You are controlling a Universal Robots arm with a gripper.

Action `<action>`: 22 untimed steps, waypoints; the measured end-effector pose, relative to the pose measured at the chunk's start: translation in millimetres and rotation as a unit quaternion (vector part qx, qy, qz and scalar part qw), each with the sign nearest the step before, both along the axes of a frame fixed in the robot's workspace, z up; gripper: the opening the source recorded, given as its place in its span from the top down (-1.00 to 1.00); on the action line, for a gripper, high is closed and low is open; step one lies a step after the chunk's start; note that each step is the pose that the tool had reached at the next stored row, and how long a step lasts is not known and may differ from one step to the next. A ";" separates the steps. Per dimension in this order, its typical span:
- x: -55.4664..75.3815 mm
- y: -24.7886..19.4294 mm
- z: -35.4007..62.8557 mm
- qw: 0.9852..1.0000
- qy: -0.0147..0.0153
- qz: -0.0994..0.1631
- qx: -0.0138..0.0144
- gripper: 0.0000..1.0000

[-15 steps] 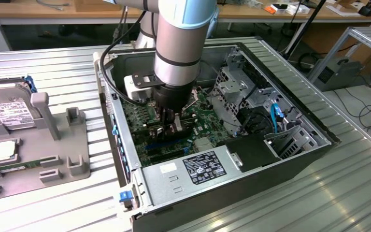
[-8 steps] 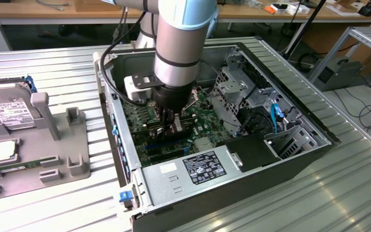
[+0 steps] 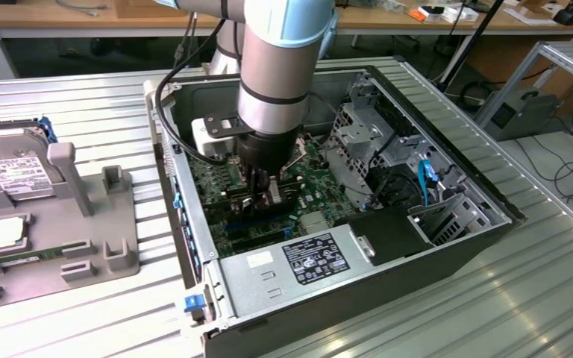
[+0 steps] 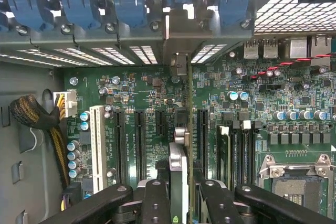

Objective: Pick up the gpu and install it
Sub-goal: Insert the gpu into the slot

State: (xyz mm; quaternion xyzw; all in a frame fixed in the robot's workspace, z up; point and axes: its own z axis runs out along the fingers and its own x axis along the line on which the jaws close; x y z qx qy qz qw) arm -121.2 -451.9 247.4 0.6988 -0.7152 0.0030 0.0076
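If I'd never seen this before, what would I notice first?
First, the big silver robot arm reaching down into the open computer case in the middle of the metal table. Its gripper holds the gpu edge-on over the green motherboard with its long black slots. On the exterior view's left, a hard drive stands in a grey holder.

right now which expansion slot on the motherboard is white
The long white slot nearest the yellow-and-black cable bundle; the other slots beside it are black.
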 end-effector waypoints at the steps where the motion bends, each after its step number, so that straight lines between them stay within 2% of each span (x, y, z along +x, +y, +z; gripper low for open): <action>1: 0.0 0.0 0.0 1.000 0.000 0.000 0.000 0.47; 3: 0.1 0.2 -0.5 1.000 0.000 0.000 0.001 0.44; 5: 0.0 0.0 0.0 1.000 0.000 0.000 0.000 0.19; 9: 0.0 0.0 1.7 1.000 0.000 0.000 0.000 0.19; 13: -0.1 1.8 31.0 1.000 0.000 0.000 0.000 0.19; 16: -0.2 4.6 41.9 1.000 0.000 0.000 0.000 0.19; 17: -0.2 6.3 49.8 1.000 0.000 0.000 0.000 0.22; 18: -0.2 8.5 55.5 1.000 0.000 0.000 0.000 0.36; 19: -0.2 9.9 59.6 1.000 0.000 0.000 0.000 0.60; 20: -0.1 10.3 62.3 1.000 0.000 0.000 0.000 0.72; 22: -0.2 10.6 67.6 1.000 0.000 0.000 0.000 0.79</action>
